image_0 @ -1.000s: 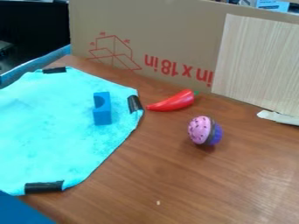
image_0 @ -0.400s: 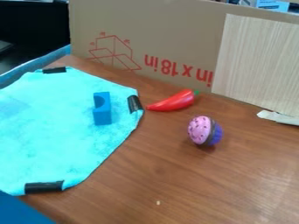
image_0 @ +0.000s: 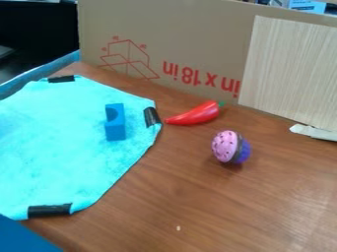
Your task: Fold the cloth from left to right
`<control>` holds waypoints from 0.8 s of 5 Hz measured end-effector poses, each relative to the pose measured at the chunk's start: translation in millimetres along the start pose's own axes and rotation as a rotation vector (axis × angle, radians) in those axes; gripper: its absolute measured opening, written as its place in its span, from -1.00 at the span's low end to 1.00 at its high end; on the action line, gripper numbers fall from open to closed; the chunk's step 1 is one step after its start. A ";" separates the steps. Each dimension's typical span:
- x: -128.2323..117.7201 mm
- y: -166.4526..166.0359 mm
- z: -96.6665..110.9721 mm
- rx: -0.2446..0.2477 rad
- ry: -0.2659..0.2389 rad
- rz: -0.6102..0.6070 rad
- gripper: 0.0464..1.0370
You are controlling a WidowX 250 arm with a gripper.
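The bright turquoise cloth lies spread out flat over the left part of the wooden table, its left side cut off by the view's edge. Black tape marks its corners at the back, the right and the front. A blue block with a rounded notch rests on the cloth near its right corner.
A red toy pepper lies just right of the cloth's right corner. Farther right on the table is a pink and purple toy cupcake. A cardboard panel stands along the back, with a light wood-grain board at its right.
A faint darker patch on the cloth near the left edge has shifted and shrunk toward that edge. The cloth, block, pepper and cupcake have stayed in place.
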State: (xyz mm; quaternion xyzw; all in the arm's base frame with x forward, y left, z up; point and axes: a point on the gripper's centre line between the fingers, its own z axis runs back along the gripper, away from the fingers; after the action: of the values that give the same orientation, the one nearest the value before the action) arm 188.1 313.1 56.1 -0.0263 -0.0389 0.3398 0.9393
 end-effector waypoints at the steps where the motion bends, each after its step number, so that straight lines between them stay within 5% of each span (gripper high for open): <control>1: -3.4 6.7 -3.6 0.022 -0.001 -0.015 0.93; 3: -10.0 18.2 -4.8 0.074 -0.025 -0.028 0.90; 4: -6.9 21.4 -6.3 0.105 -0.049 -0.006 0.74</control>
State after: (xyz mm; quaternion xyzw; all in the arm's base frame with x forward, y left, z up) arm 169.8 324.9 47.8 0.0315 -0.0440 0.3392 0.9391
